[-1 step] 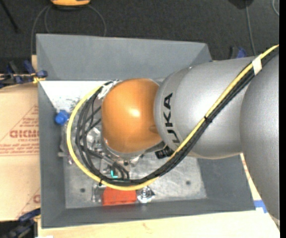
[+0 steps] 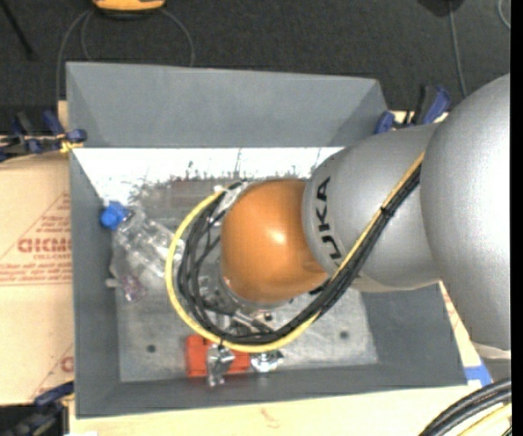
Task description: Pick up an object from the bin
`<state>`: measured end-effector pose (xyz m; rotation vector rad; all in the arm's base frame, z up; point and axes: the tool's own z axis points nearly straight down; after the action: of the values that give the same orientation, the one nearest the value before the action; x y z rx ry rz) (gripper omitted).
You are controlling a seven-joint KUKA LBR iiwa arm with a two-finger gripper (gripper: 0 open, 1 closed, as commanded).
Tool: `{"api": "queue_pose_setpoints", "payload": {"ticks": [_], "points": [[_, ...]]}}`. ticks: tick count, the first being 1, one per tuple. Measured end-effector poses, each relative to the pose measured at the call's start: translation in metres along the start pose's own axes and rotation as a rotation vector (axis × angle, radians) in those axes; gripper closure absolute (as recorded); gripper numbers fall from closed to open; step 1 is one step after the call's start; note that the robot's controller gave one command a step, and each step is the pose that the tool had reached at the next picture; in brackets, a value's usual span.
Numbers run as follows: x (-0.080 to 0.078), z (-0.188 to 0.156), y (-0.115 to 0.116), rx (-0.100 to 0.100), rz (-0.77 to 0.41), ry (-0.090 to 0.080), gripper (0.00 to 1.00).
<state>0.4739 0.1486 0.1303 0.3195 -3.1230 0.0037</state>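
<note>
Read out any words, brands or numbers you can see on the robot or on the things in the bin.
"UKA": black letters running along the grey arm, next to its orange cover; the start of the word is out of sight.
Clear bottle with a blue cap, at the bin's left: no text to read.
Orange thing at the bin's near edge: no text to read.

Gripper (image 2: pixel 239 363) low in grey bin (image 2: pixel 225 107), orange block (image 2: pixel 196 354) just beside it, clear blue-capped bottle (image 2: pixel 139 248) left
</note>
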Motion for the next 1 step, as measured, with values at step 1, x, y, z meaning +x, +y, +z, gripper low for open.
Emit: {"api": "queue_pose_setpoints", "payload": {"ticks": [1], "points": [[-0.0081, 0.0282, -0.0649, 0.001, -0.235, -0.001, 0.00]]}}
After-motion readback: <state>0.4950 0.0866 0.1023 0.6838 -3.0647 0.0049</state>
